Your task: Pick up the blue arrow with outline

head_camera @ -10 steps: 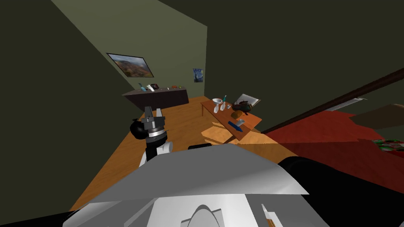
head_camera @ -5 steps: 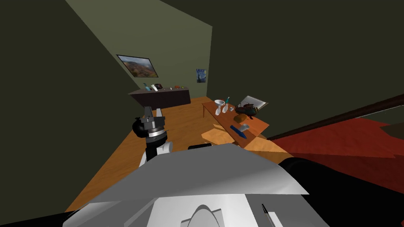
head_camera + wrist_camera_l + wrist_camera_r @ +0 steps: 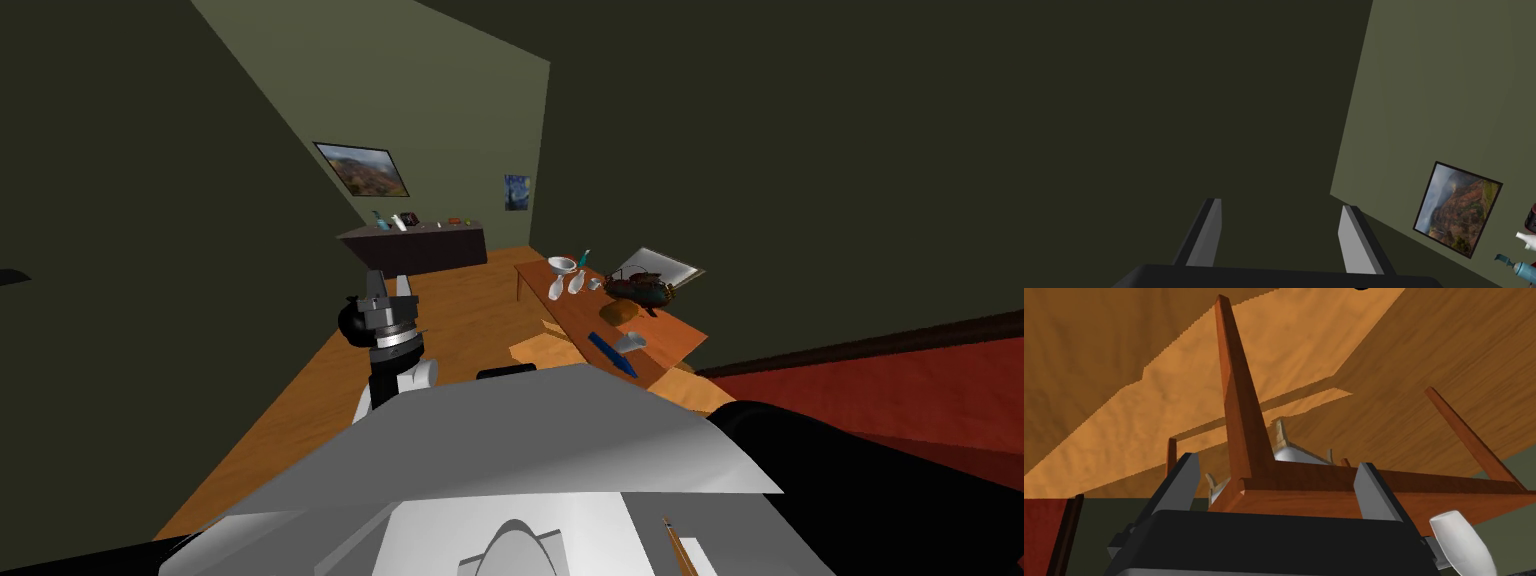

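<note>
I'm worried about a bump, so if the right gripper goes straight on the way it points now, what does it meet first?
Most likely the reddish wooden table: its edge and near corner lie right between the open fingers of the right gripper. How far off it is, I cannot tell.

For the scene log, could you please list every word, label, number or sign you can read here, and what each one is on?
No text can be read.
Framed landscape picture: an image, no lettering.
Small blue poster: too small to tell any writing.
Blue arrow: no marking can be made out.
Other things on the wooden table and the dark sideboard: too small to show labels.
</note>
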